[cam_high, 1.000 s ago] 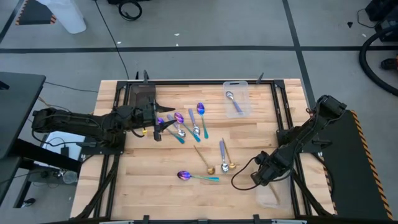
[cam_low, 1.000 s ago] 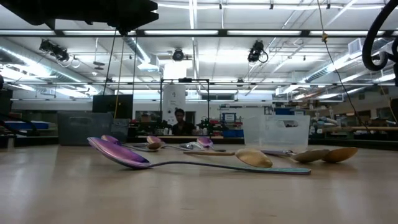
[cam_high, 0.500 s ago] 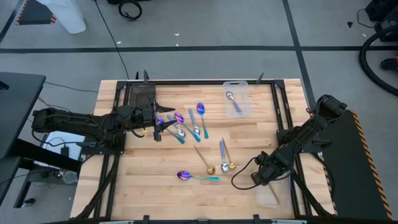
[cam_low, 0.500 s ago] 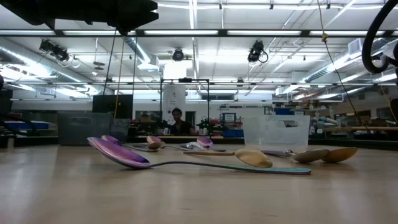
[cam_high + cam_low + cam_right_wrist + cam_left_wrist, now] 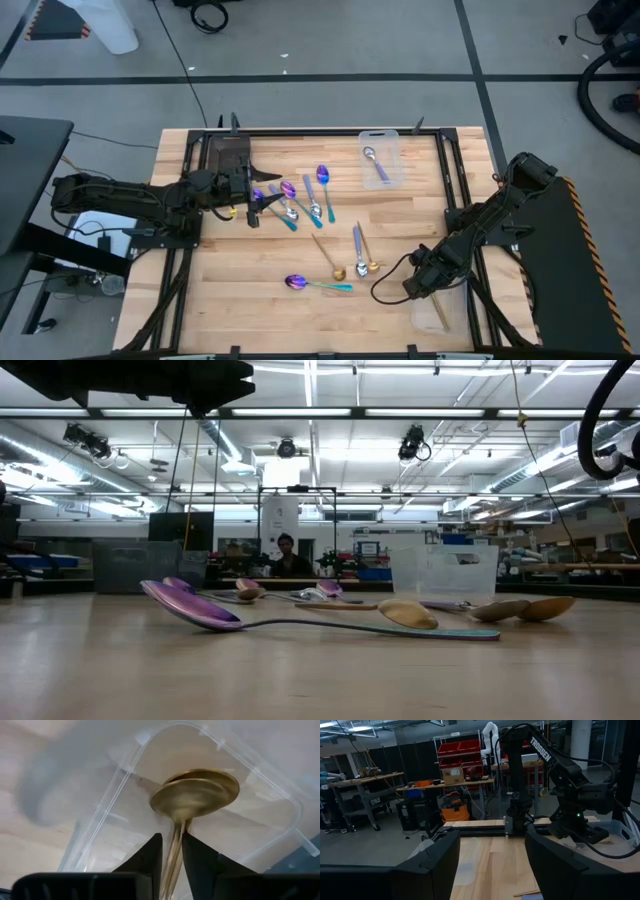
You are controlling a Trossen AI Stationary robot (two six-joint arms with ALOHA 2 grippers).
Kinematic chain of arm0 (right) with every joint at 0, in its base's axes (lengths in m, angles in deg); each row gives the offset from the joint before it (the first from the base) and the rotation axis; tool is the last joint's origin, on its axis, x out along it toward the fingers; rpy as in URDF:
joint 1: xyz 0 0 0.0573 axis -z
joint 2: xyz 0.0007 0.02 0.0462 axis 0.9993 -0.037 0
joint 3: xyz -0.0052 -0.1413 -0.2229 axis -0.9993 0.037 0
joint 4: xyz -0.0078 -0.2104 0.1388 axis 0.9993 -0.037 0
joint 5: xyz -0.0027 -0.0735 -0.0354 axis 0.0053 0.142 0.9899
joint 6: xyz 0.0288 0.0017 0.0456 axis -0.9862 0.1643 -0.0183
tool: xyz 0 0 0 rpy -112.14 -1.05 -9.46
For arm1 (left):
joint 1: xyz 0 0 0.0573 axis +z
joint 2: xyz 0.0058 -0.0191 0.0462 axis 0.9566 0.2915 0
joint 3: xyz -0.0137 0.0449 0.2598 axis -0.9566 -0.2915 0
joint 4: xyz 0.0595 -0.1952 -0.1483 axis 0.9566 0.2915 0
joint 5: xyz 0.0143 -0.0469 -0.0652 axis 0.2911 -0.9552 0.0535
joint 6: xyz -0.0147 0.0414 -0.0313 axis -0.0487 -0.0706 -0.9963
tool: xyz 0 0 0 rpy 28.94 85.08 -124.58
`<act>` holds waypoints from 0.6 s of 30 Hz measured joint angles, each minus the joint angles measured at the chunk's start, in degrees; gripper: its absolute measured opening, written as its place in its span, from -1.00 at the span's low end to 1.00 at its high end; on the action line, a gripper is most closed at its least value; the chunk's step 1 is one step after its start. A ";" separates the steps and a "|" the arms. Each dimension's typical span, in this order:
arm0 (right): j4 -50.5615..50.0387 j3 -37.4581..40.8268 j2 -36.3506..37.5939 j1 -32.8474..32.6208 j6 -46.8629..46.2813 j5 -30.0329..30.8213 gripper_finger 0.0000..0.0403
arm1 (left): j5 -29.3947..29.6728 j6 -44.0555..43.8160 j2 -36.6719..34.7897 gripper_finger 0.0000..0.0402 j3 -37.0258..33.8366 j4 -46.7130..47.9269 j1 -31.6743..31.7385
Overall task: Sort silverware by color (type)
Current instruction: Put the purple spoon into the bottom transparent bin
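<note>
Several spoons lie on the wooden table: a cluster of purple-bowled and silver-bowled ones [image 5: 300,200] at the middle, a teal-handled purple one [image 5: 318,285] near the front, and two gold ones [image 5: 330,258] beside a lavender-handled one [image 5: 357,240]. A gold spoon [image 5: 195,792] lies in a clear bin [image 5: 432,310] at the near right. My right gripper [image 5: 172,847] points steeply down over it, open a little, with the spoon's handle between its fingers. My left gripper [image 5: 262,197] hovers level at the table's left, open and holding nothing. My right gripper has the gold spoon's handle [image 5: 176,837] between its two fingers; whether the fingers touch it I cannot tell. The fingers come from above, pointing steeply down into the bin. The spoon's bowl rests on the bin's floor.
A second clear bin [image 5: 381,158] at the far right holds a silver-bowled spoon. A dark tray [image 5: 228,152] sits at the far left behind my left gripper. Black rails [image 5: 455,190] frame the table. Bare wood lies at the near left.
In the high view a gold spoon's handle still shows lying in the near-right bin beside my right gripper. Both arms have kept their places.
</note>
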 joint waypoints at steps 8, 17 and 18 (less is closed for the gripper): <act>-1.46 -3.71 0.00 2.32 4.83 -0.62 -0.50 | 0.00 0.03 0.00 0.15 0.00 0.48 0.02; -8.65 -9.88 0.07 4.56 10.21 -1.90 -0.49 | 0.00 -0.30 0.00 0.15 0.00 1.52 0.02; -9.81 -10.61 0.07 4.81 10.87 -2.04 -0.49 | 0.00 -0.38 0.00 0.15 0.00 1.73 0.02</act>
